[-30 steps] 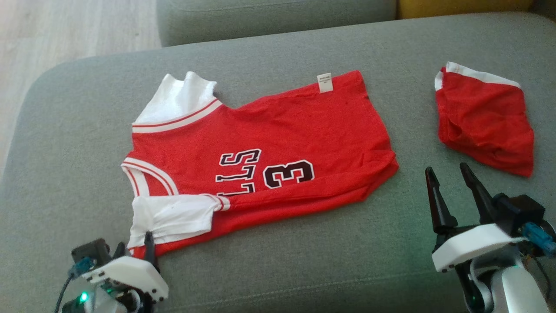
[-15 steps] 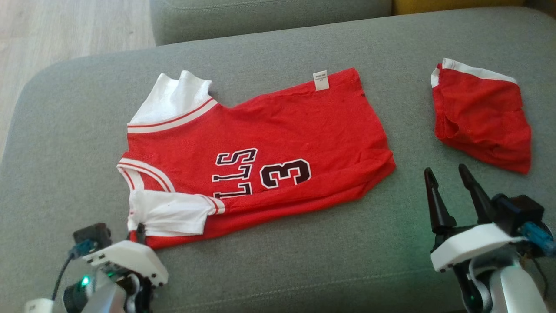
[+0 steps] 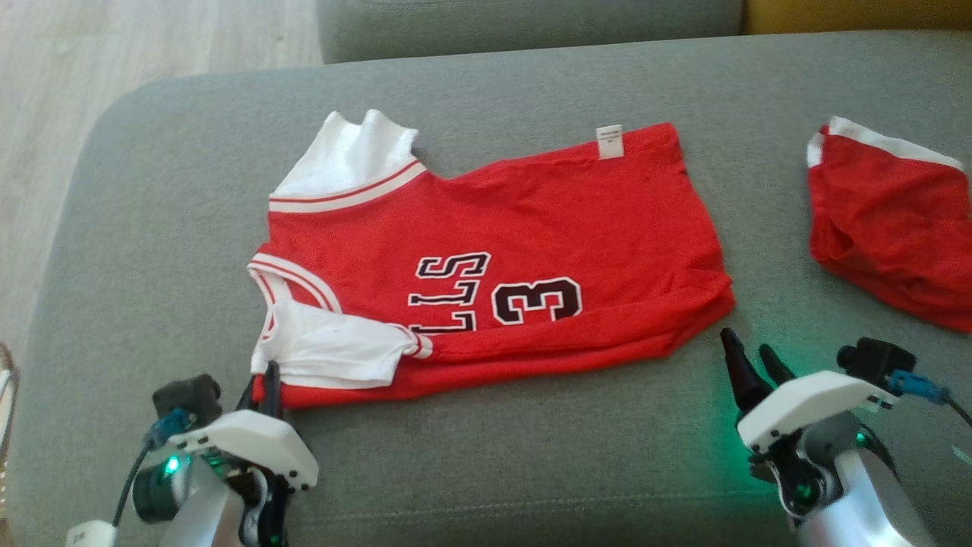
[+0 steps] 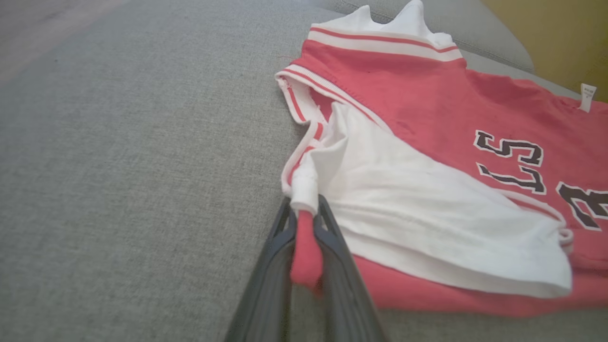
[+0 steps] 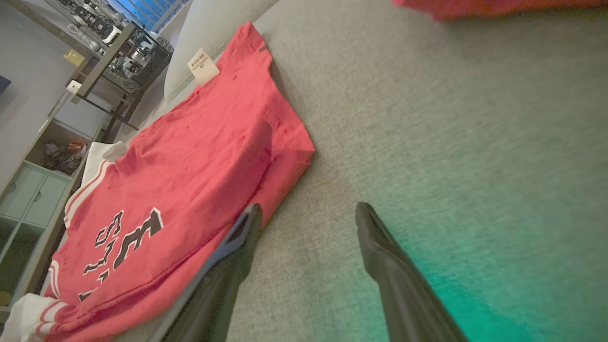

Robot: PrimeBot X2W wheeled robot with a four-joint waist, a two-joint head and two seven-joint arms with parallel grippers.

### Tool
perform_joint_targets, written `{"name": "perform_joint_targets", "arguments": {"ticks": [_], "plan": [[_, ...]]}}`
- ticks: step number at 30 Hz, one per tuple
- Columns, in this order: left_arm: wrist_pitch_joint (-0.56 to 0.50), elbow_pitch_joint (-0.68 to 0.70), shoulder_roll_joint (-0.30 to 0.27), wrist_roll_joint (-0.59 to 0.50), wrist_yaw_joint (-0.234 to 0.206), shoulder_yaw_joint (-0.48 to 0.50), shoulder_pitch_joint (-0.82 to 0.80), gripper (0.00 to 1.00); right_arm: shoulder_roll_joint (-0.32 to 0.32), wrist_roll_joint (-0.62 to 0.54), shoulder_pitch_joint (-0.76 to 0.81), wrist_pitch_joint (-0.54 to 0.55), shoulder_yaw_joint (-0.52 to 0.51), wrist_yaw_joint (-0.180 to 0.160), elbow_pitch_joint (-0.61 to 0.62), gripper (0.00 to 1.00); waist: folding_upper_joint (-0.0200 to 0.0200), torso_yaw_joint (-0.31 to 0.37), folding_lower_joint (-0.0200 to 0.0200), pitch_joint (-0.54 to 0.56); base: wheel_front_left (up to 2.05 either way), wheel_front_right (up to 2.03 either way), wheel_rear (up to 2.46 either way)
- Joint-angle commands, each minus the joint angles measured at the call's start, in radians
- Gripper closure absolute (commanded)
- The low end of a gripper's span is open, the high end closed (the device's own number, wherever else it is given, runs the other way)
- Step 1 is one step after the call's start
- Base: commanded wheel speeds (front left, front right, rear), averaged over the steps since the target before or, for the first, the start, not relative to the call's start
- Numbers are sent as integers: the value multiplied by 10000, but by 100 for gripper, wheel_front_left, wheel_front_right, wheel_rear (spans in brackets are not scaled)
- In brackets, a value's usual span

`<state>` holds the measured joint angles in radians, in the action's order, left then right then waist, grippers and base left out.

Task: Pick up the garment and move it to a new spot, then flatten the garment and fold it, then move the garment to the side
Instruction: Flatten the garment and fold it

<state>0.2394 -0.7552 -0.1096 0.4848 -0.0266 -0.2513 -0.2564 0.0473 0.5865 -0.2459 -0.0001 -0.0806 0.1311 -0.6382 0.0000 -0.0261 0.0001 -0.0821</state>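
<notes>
Garment (image 3: 493,258): a red jersey with white sleeves and black lettering is laid flat in the centre of the head view, on the grey sofa cushion (image 3: 152,228); a fold is seen along its lower edge.
Left gripper (image 3: 269,374): placed at the lower left of the head view and closed on the garment; in the left wrist view a bunch of red and white cloth from the corner beside the near white sleeve (image 3: 334,349) is pinched between the fingers.
Right gripper (image 3: 744,342): placed at the lower right of the head view, just beside the garment's lower right corner; the jaws are held apart and nothing is gripped.
White label (image 3: 610,141): seen at the garment's upper edge.
Second red cloth (image 3: 888,235): laid at the right edge, well apart from the garment.
</notes>
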Motion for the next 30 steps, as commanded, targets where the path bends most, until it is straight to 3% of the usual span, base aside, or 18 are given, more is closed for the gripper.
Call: {"name": "perform_joint_targets", "arguments": {"ticks": [1, 7, 17, 18, 19, 20, 30], "plan": [[135, 310, -118, -60, -32, 250, -183, 100, 30, 182, -574, -59, 299, -4, 6, 0, 0, -123, -1, -23, 0, 0, 0], [148, 711, -31, -201, -69, 10, -158, 100, 30, 1435, -1883, -411, 786, -4, -2287, 0, 0, -412, -1, -135, 0, 0, 0], [-11, 1021, -103, -241, -118, -204, -215, 100, 30, 3141, -3213, -1299, 2403, -4, -4294, 0, 0, -608, -1, -322, 0, 0, 0], [-19, 1036, -120, -237, -123, -210, -216, 100, 30, 3200, -3294, -1371, 2548, -4, -4429, 9, 0, -612, -1, -330, 0, 0, 0], [-29, 1050, -136, -235, -136, -215, -217, 100, 30, 3252, -3370, -1464, 2675, -4, -4558, 60, 0, -610, -1, -332, 0, 0, 0], [-44, 1062, -154, -235, -153, -220, -217, 100, 30, 3306, -3438, -1590, 2775, -4, -4689, 100, 0, -602, -1, -328, 0, 0, 0], [-93, 1290, -350, -228, -399, -229, 113, 100, 30, 3219, -3701, -2435, 3390, -4, -5718, 100, 0, -269, -1, 102, 0, 0, 0]]}}
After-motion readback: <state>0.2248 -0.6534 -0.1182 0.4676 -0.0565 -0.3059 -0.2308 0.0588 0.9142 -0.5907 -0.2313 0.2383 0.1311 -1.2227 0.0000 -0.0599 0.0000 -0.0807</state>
